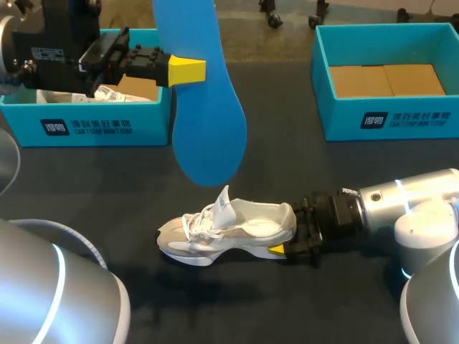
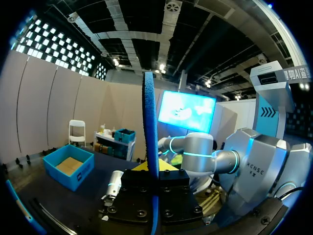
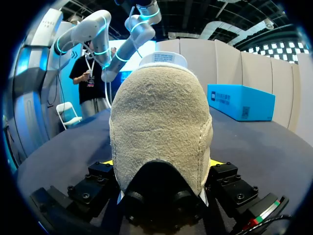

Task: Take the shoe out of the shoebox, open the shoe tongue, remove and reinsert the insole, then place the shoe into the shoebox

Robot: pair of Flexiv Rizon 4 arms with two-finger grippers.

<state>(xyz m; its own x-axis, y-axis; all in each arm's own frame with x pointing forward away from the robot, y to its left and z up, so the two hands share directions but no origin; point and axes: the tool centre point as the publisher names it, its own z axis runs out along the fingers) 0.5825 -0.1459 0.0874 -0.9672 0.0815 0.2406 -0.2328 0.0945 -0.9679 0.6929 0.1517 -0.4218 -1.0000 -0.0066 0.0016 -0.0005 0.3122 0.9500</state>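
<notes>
left gripper (image 1: 188, 69) grasps flat blue foam insole (image 1: 209, 129), raised upright | right gripper (image 1: 289, 231) clamps heel of white lace-up sneaker (image 1: 229, 226) resting on dark table (image 1: 287, 301)

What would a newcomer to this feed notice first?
The big blue insole comes first: it is pinched in the left gripper and hangs above the table's far left. Below it, the white shoe sits on the dark table, toe to the left, its heel clamped by the right gripper. An open blue shoebox stands at the far right.
</notes>
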